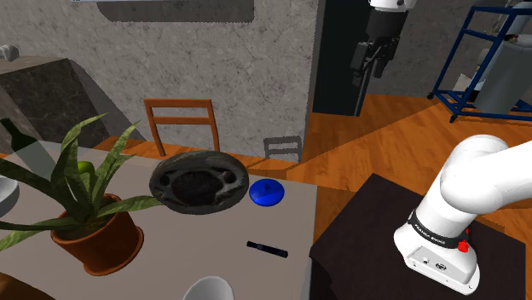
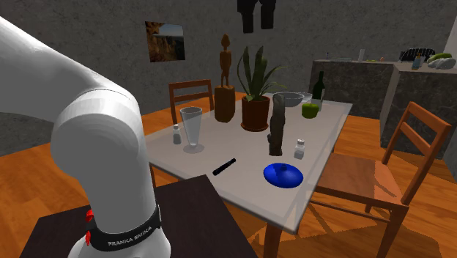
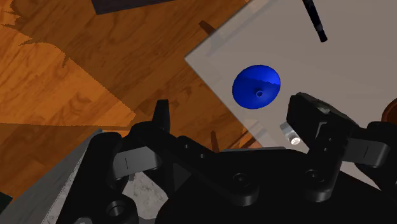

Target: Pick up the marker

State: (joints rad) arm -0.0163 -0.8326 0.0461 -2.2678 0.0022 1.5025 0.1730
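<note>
On the pale grey table [image 1: 196, 239], smooth and thin-edged, the marker [image 1: 267, 248] lies flat near the side closest to the robot's dark stand [image 1: 358, 247]. It is a slim black stick, lying between a glossy blue dish [image 1: 266, 193] and a clear flared glass [image 2: 192, 128] and touching neither. The floor [image 1: 384, 145] is warm orange-brown wood with a strong grain. The walls [image 1: 256, 68] are a mottled grey like rough plaster, and one carries a small landscape picture [image 2: 165, 40]. Wooden chairs [image 2: 395, 168] stand at the table. A spiky green plant in a rust-coloured pot [image 1: 94, 234] sits beside a dark, knobbly oval piece [image 1: 200, 181], and a tall carved wooden figure [image 2: 225, 88] stands further along. The black gripper [image 1: 368, 72] hangs high up, well apart from the marker, its two fingers [image 3: 312, 114] spread wide with nothing between them.
</note>
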